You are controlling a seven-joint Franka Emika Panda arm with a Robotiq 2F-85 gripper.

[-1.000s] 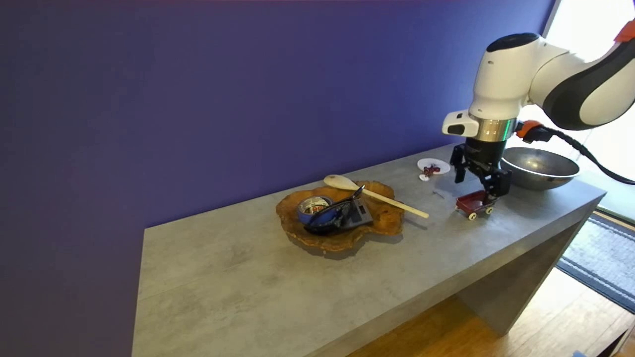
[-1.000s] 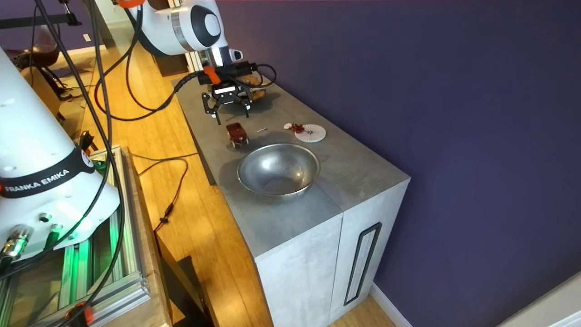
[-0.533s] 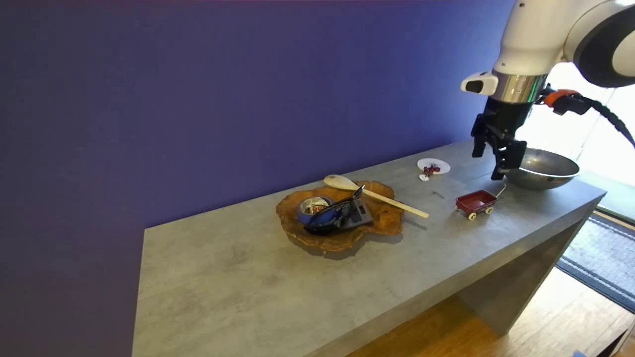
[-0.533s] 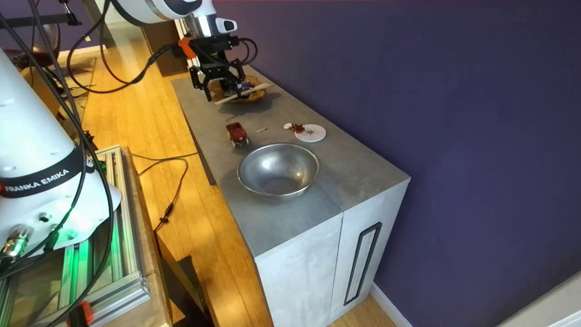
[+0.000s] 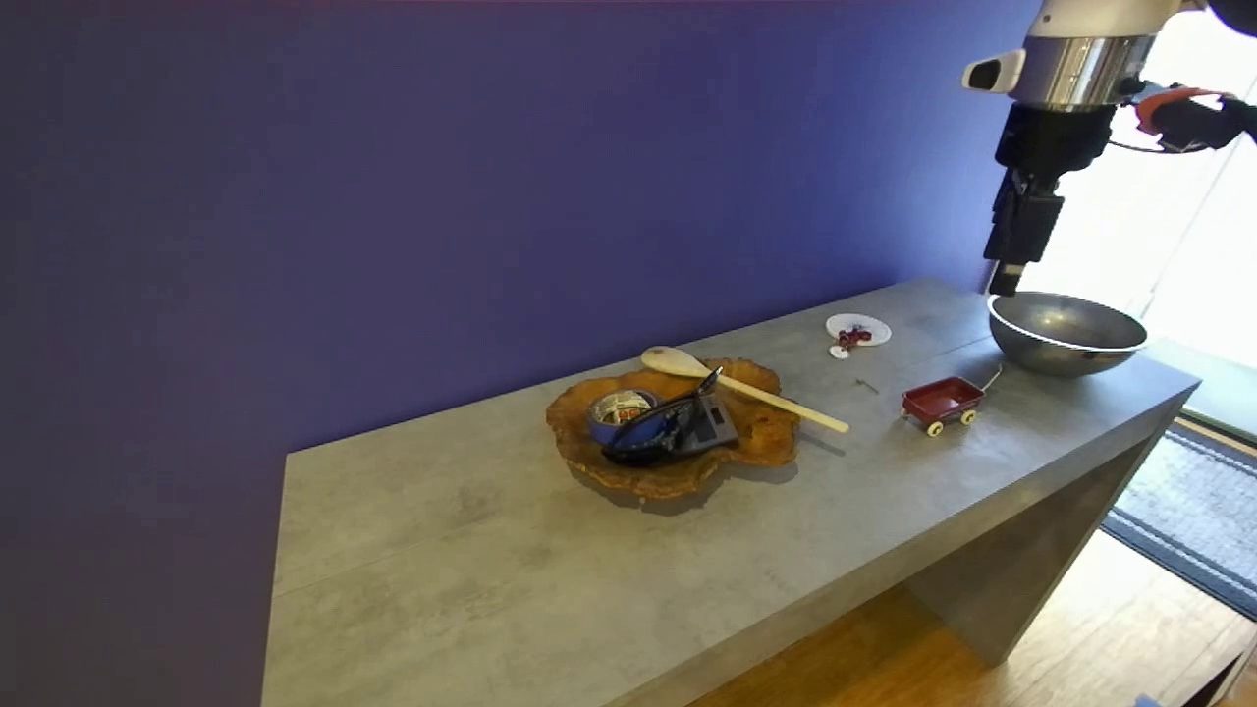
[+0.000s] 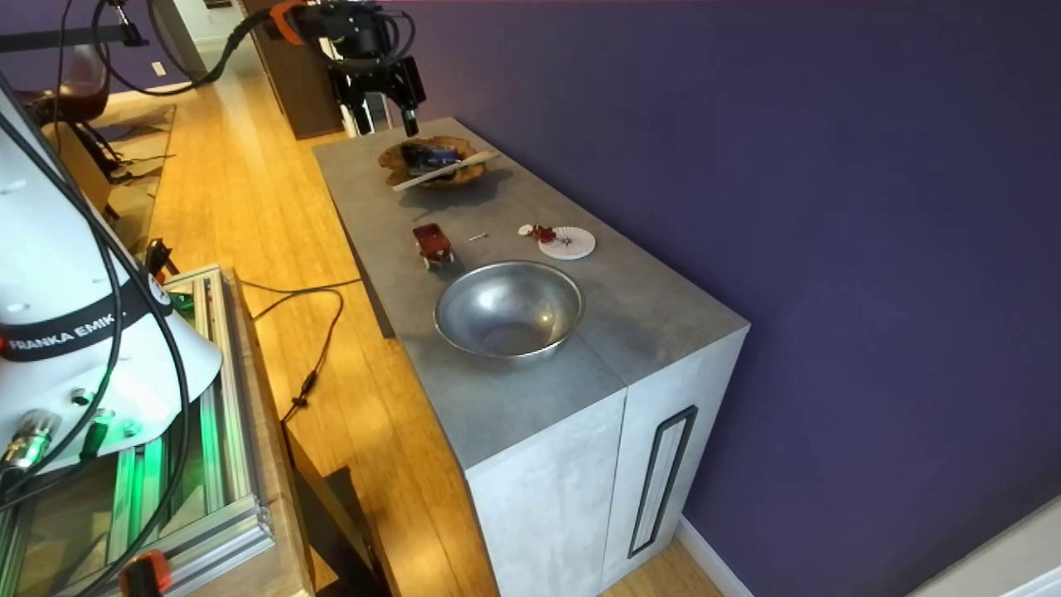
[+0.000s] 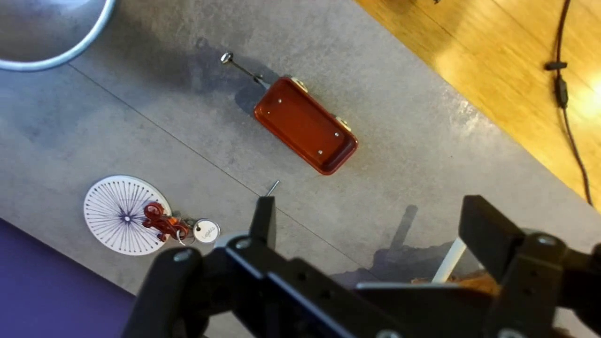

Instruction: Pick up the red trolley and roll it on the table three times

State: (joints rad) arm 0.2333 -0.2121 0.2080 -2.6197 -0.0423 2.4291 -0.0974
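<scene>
Grey table, wide-spread hand above, red trolley, its rivets in wrist view only.

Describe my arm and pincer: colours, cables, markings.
The arm is white; a black band on its base shows FRANKA EMIK in white. Shiny silver collar, black angular pincer, black cables, orange wrap beside the collar.

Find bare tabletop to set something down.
Largest: the table from wooden tray to the end away from the metal bowl. Smaller: the corner between bowl and purple wall. Crowded: red trolley, thin pin and white disc cluster by the bowl; the tray is loaded.
</scene>
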